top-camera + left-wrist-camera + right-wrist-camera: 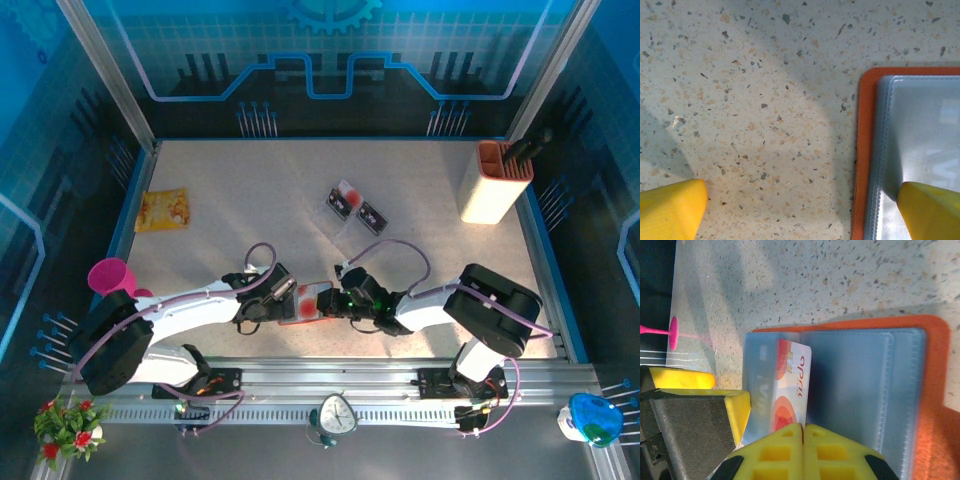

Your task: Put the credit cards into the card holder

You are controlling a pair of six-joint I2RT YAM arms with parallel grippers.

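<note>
Right wrist view: my right gripper (802,432) has its jaws pressed together at the end of a white-and-red credit card (794,385), which lies partly under a clear pocket of the open card holder (932,390). My left gripper (800,215) is spread wide across the holder's edge. The holder lies at the table's (250,200) near edge, and three more cards (346,199) lie mid-table.

Both arms angled inward, low over the table (250,200) by its near edge, wrists almost meeting. The left end effector (280,297) stood with jaws spread wide; the right end effector (338,300) had its fingers pressed together.
</note>
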